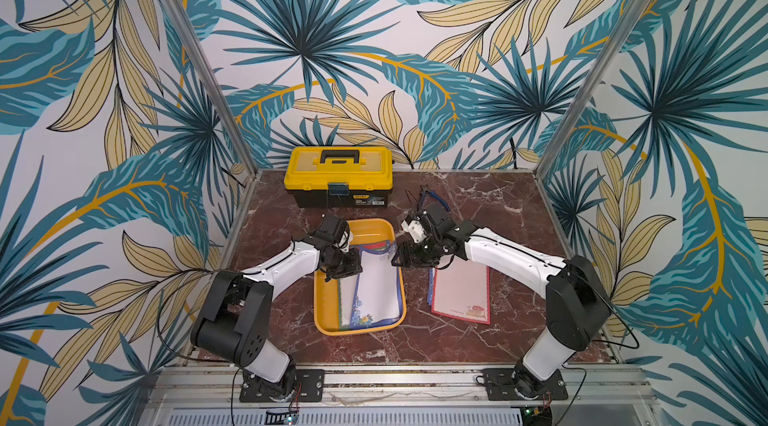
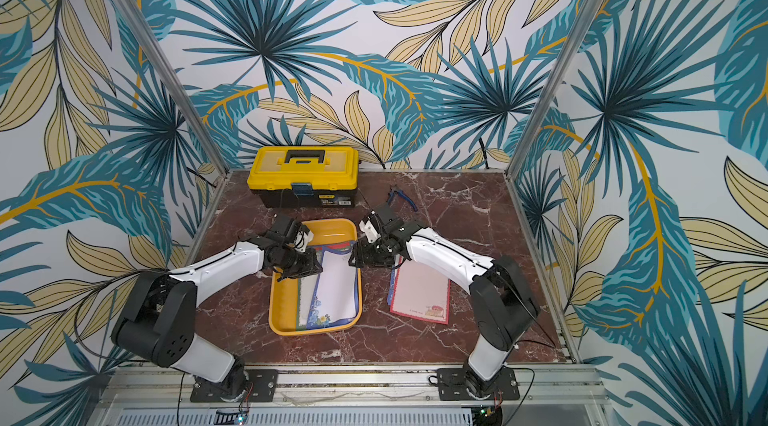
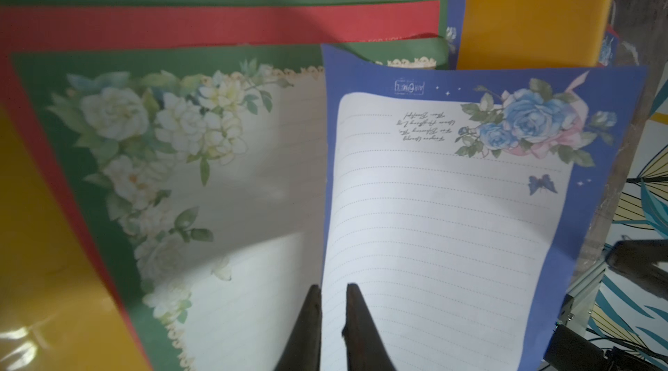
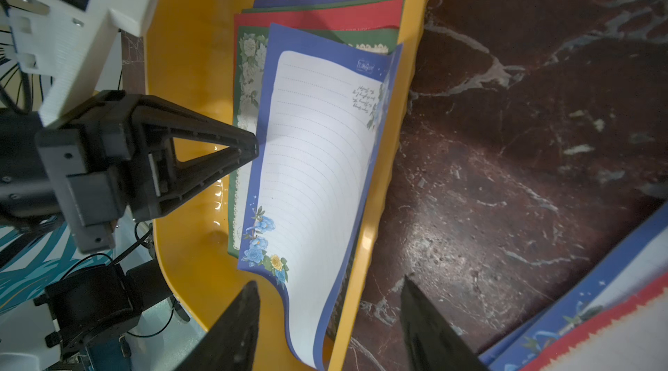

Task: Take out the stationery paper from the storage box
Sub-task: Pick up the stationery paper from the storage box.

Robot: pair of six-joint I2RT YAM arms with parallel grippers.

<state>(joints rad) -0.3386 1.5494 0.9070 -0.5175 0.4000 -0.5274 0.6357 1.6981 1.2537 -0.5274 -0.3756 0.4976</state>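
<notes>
The orange-yellow storage box (image 1: 357, 330) (image 2: 311, 330) lies mid-table in both top views and holds stationery paper. Its top sheet is blue-bordered (image 1: 376, 291) (image 3: 433, 224) (image 4: 314, 170) and curls up off the pile. Green (image 3: 253, 188) and red (image 3: 217, 25) sheets lie under it. My left gripper (image 1: 358, 271) (image 3: 334, 289) is shut on that blue sheet's left edge, one finger on each side. My right gripper (image 1: 395, 263) (image 4: 329, 281) hangs open over the box's right rim (image 4: 415, 62), holding nothing. A red-scalloped sheet (image 1: 461, 291) (image 2: 422, 291) tops a small pile on the table right of the box.
A yellow-lidded black toolbox (image 1: 338, 175) stands at the back of the marble table (image 1: 519, 212). Blue-handled pliers (image 1: 434, 197) lie behind my right wrist. Metal frame posts (image 1: 582, 96) rise at the back corners.
</notes>
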